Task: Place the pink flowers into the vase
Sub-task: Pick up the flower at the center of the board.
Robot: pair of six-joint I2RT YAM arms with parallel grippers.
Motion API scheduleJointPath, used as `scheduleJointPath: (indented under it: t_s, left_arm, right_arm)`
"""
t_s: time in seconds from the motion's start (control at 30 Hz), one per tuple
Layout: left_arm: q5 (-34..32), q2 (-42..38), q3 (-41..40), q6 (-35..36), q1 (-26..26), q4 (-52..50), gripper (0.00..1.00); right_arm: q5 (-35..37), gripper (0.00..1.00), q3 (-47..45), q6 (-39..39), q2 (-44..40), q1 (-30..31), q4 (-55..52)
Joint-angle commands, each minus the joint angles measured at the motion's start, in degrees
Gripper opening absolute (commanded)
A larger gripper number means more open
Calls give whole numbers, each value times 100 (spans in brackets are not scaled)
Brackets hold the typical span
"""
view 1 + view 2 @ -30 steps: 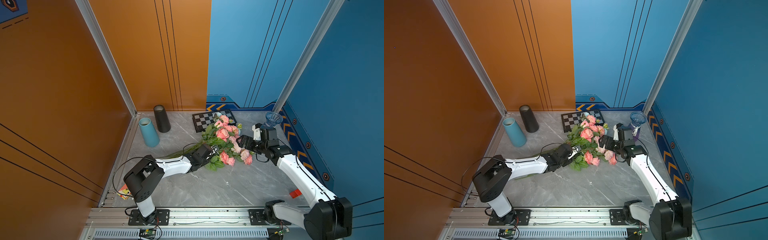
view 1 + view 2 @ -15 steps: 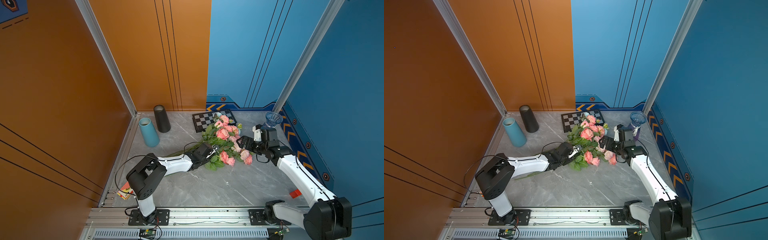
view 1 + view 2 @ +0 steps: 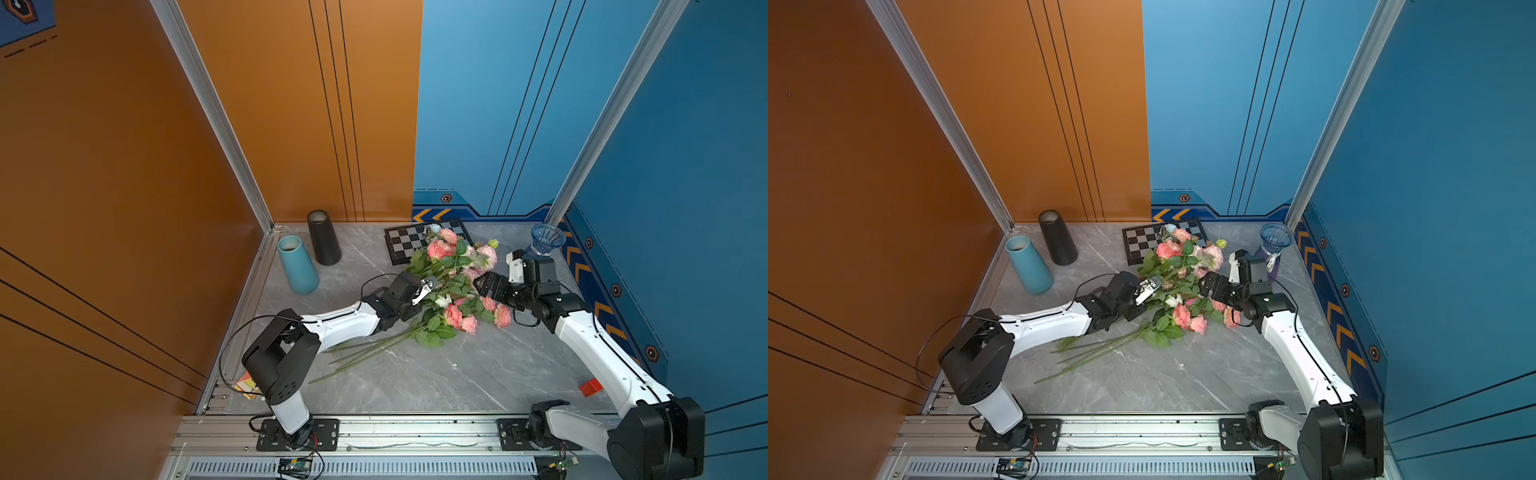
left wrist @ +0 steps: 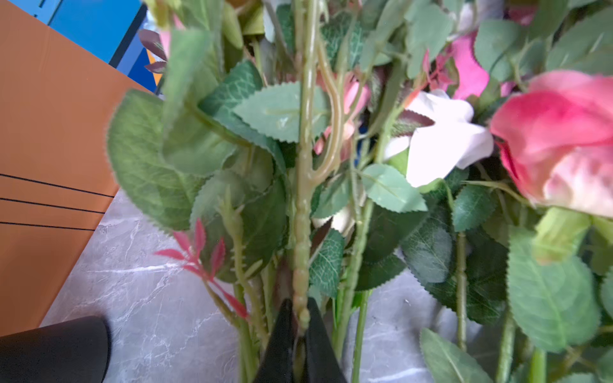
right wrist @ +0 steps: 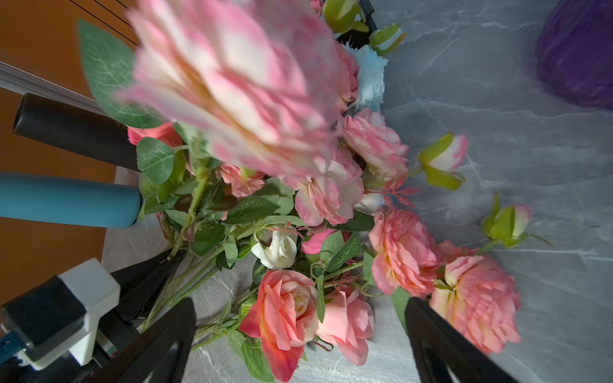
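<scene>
Left gripper (image 4: 300, 310) clamps one green stem (image 4: 302, 232).
Right gripper (image 5: 298, 303) hangs wide-jawed by the pink flowers (image 3: 453, 316), probably to steady them.

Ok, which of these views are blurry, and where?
Right wrist view: the big pink bloom nearest the lens is smeared, the roses on the table are sharp. Left wrist view: the pink rose and leaves are soft. Both top views: crisp, evenly lit.
</scene>
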Motion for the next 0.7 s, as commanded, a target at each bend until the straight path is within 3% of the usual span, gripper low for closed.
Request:
scheduleJointPath:
  t_s: [0.0,0.37,0.67]
  left_arm:
    - [383,-248,119,-249,130,6,2]
    - [1125,-355,77,-950,482,-11,3]
    - [913,-223,-9,-1014,483,-164,4]
  right_arm:
    - [-42,100,2,121,-109,-54,63]
    - [-24,100,59,273,207,96,-71]
    - [699,100,-435,752,241,1518,-418]
